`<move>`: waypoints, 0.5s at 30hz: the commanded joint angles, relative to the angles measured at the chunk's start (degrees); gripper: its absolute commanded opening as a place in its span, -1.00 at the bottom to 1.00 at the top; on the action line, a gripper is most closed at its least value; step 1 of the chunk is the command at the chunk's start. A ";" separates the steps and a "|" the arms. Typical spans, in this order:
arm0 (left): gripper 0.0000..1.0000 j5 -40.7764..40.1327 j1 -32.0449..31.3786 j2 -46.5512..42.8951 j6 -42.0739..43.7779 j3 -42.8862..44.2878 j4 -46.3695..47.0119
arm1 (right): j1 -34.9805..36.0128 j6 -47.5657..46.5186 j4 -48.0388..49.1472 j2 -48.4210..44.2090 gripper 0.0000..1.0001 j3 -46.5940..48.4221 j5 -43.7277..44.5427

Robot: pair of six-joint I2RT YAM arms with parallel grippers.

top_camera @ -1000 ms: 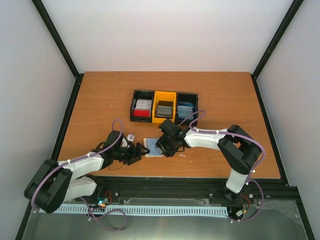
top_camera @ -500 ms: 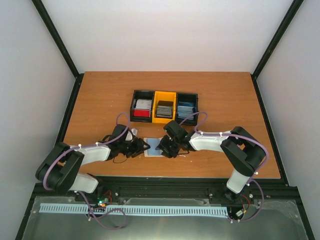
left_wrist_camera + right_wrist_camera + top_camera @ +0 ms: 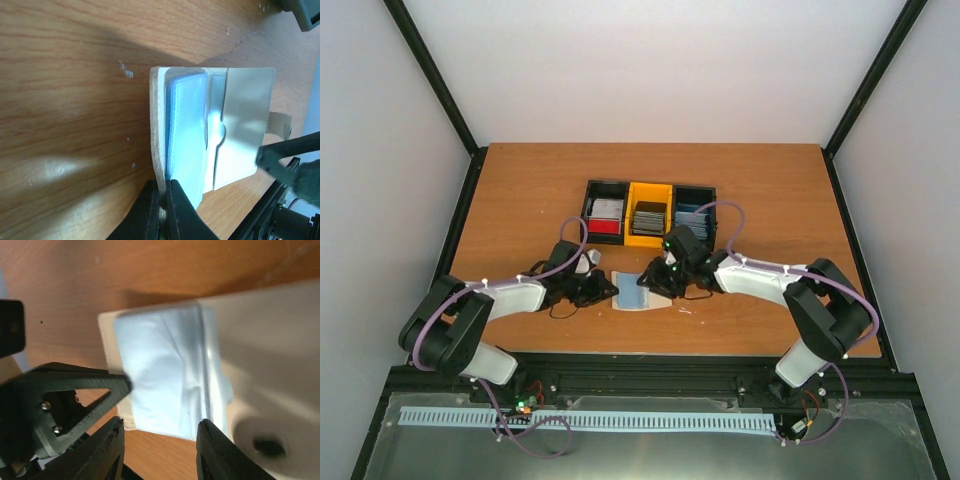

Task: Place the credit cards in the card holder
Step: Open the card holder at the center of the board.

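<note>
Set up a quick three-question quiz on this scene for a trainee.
1. True or false: the card holder lies folded shut on the table.
2. Which gripper's fingers pinch its edge?
3. Multiple choice: the yellow compartment of the tray holds A) blue cards, B) dark grey cards, C) nothing.
Key: 1 false, it lies open; 2 the left gripper; 3 B.

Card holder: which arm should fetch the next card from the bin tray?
Right. The right gripper is open and nearer the bin tray; the left gripper is pinching the card holder's edge, steadying it.
</note>
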 commanded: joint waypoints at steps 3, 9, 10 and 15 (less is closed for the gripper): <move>-0.99 -0.05 0.28 0.93 5.13 3.73 -4.92 | -0.38 -14.49 -13.61 0.78 -0.23 7.09 7.53; -0.99 -0.02 0.28 1.49 6.55 4.20 -6.19 | -0.39 -19.07 -9.55 4.90 -0.40 8.68 2.76; -0.99 0.11 0.28 1.85 6.72 4.28 -6.26 | -0.38 -19.49 -8.20 5.89 -0.39 8.74 1.17; -0.99 0.60 0.28 3.28 7.67 4.81 -6.55 | -0.38 -18.62 -1.42 8.89 -0.30 7.76 -4.68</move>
